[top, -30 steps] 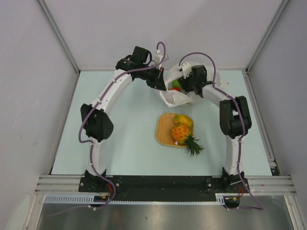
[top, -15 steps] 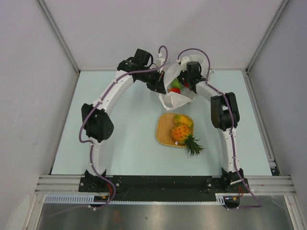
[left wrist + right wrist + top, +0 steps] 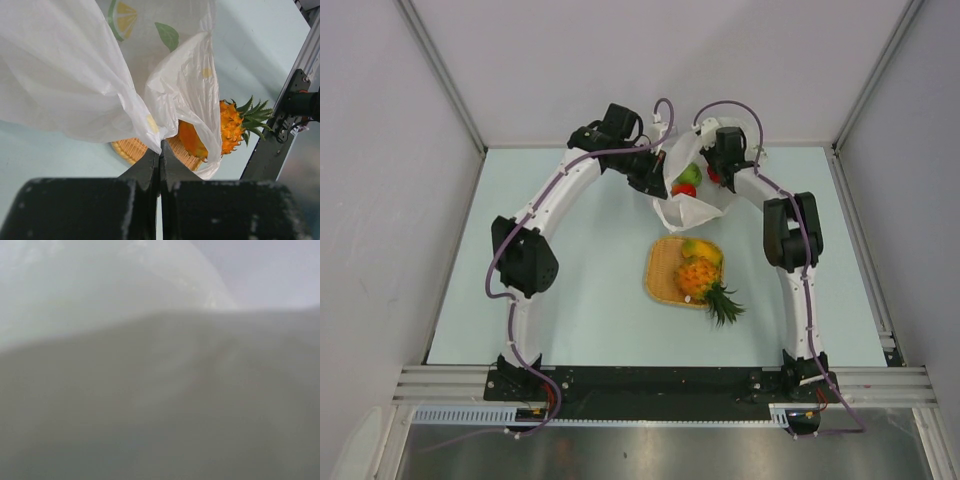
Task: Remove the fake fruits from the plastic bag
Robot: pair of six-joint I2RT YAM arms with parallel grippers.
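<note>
The plastic bag (image 3: 692, 205) hangs open at the far middle of the table. My left gripper (image 3: 658, 181) is shut on its left rim, and the left wrist view shows the closed tips (image 3: 160, 151) pinching the white film (image 3: 75, 75). My right gripper (image 3: 714, 172) reaches down into the bag's mouth from the right. Plastic (image 3: 150, 390) fills the right wrist view and hides the fingers. Inside the bag lie a green apple (image 3: 689, 174) and a red piece (image 3: 683, 189). A pineapple (image 3: 705, 280) and a mango (image 3: 699, 248) lie on the tray.
The flat orange woven tray (image 3: 662, 272) sits in the middle of the table, just in front of the bag; the pineapple's crown sticks out over its near right rim. Grey walls close in the table's far, left and right sides.
The right arm has swung in and up, pushing its gripper further into the bag's mouth. The bag's mouth has opened wider, showing the green apple. The left gripper keeps its hold.
</note>
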